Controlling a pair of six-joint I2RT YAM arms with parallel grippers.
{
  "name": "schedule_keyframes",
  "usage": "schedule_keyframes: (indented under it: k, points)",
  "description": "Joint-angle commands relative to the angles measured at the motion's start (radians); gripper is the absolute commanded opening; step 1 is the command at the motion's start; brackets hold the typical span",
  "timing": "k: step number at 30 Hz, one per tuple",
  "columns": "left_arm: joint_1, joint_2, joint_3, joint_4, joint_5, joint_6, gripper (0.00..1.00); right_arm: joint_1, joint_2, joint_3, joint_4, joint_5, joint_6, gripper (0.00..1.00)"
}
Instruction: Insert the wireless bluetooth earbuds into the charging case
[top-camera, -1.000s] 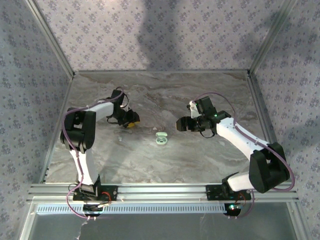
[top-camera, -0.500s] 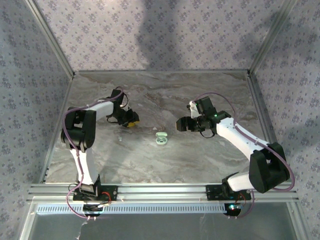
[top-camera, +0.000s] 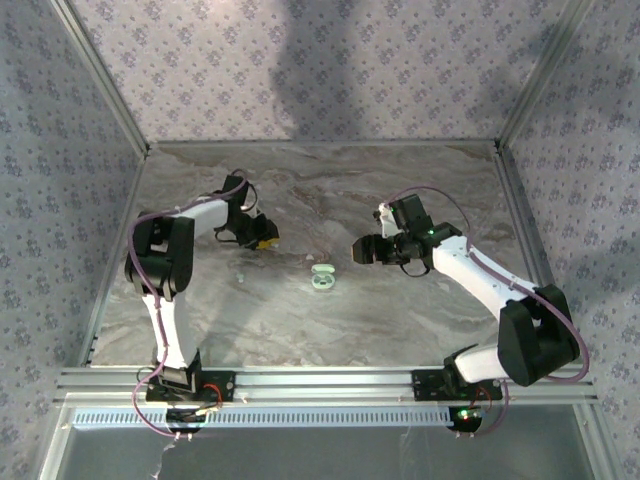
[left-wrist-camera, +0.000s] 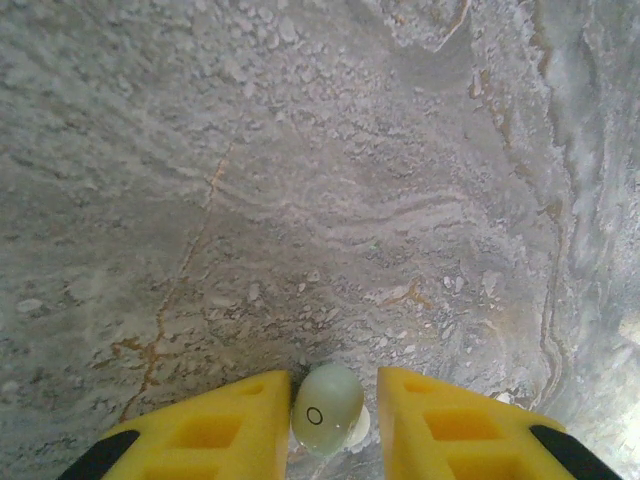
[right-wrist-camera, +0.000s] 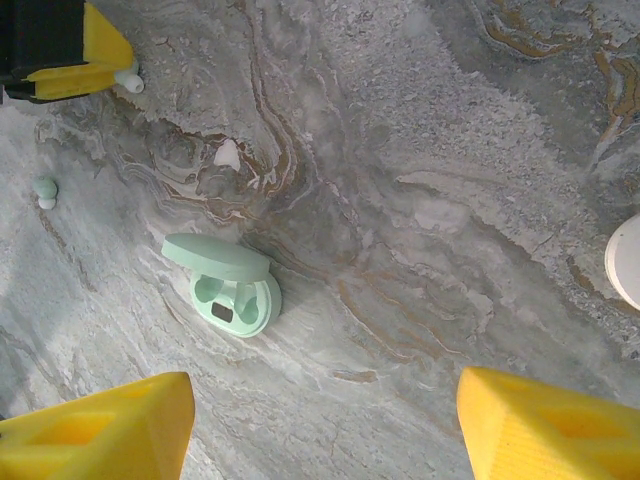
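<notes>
Top external shows the marble table (top-camera: 320, 330) with the mint charging case (top-camera: 322, 277) lying open near its centre. At the case's two o'clock hovers the right gripper (top-camera: 362, 250), its fingers spread wide with nothing between them. At ten o'clock sits the left gripper (top-camera: 265, 241). Its wrist view shows yellow fingers (left-wrist-camera: 210, 435) closely flanking one mint earbud (left-wrist-camera: 327, 418), though whether they pinch it cannot be told. Right wrist view shows a second earbud (right-wrist-camera: 45, 189) on the marble at the case's ten o'clock, well apart.
</notes>
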Motion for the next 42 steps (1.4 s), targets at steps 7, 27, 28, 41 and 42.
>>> schedule_keyframes:
  k: [7,27,28,41,42]
  points:
    - [0.006,0.039,0.025,-0.004,0.002,0.019,0.29,-0.005,0.001,-0.012,0.000,-0.012,-0.021,0.72]
    - [-0.057,-0.053,0.032,-0.100,-0.149,0.076,0.22,-0.002,-0.001,-0.005,-0.001,-0.011,-0.015,0.72]
    - [-0.063,-0.058,0.032,-0.108,-0.162,0.078,0.21,-0.001,-0.002,-0.006,-0.001,-0.009,-0.015,0.72]
    - [-0.197,-0.163,0.093,-0.290,-0.468,0.079,0.20,0.003,-0.034,-0.012,-0.008,0.008,-0.011,0.72]
    - [-0.215,-0.167,0.109,-0.317,-0.509,0.078,0.20,0.002,-0.039,-0.014,-0.007,0.010,-0.012,0.73]
